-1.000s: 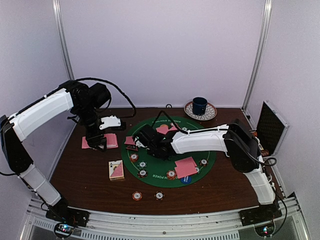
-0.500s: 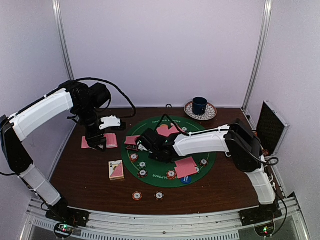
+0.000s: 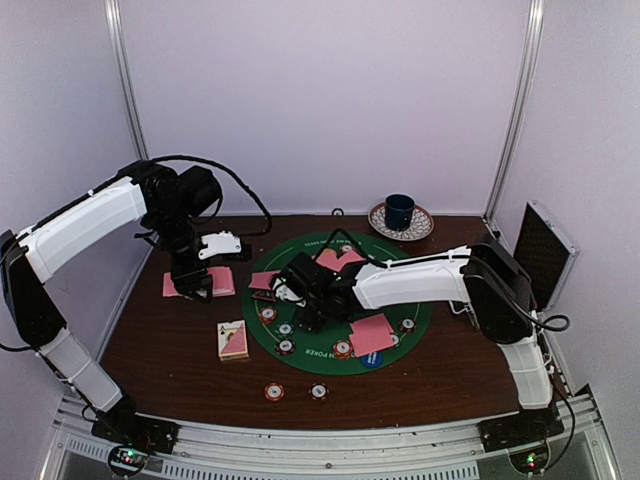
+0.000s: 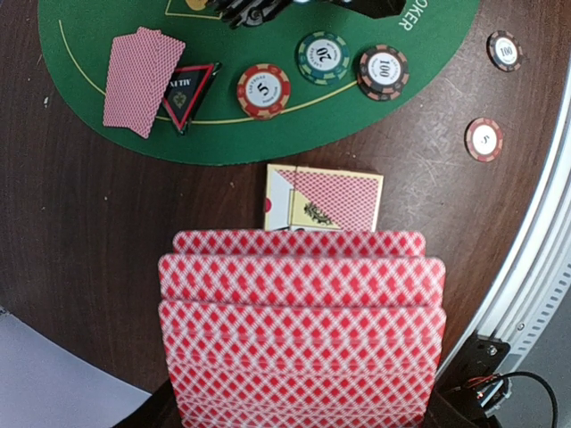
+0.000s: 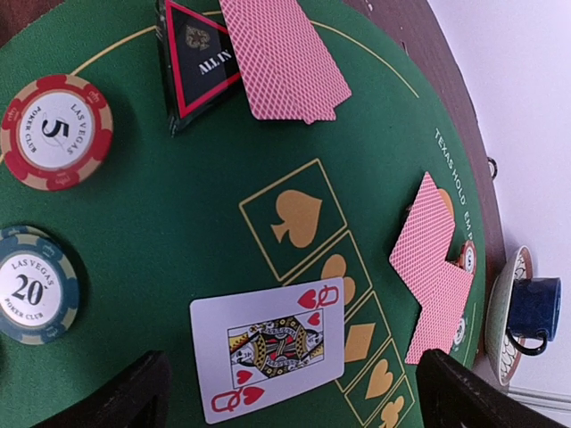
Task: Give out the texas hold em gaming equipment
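Queen of hearts: this face-up card lies flat on the green mat. It has a white face and red pips and sits at 6 o'clock in the right wrist view, beside the printed suit boxes.
Right tool: the right tool hangs over the 9 o'clock half of the mat. Its fingers are spread wide on either side of the queen and grip nothing.
Left tool: the left tool is off the mat at 9 o'clock, over the tabletop. It is clenched on a fan of pink-backed cards with the diamond-patterned backs up.
Dealt pairs: face-down pairs lie on the mat at 9 o'clock, 12 o'clock and 4 o'clock.
Marker: the black red-edged triangle marker reads ALL IN and sits just beside the 9 o'clock pair.
Chips: a red 5 chip, a green 20 chip and a dark 100 chip line the mat's rim near 8 o'clock. Two loose chips lie on the wood at 6 to 7 o'clock.
Card box: the card box is just off the mat at 8 o'clock.
Mug: the blue mug stands on its saucer beyond the mat at 1 o'clock.
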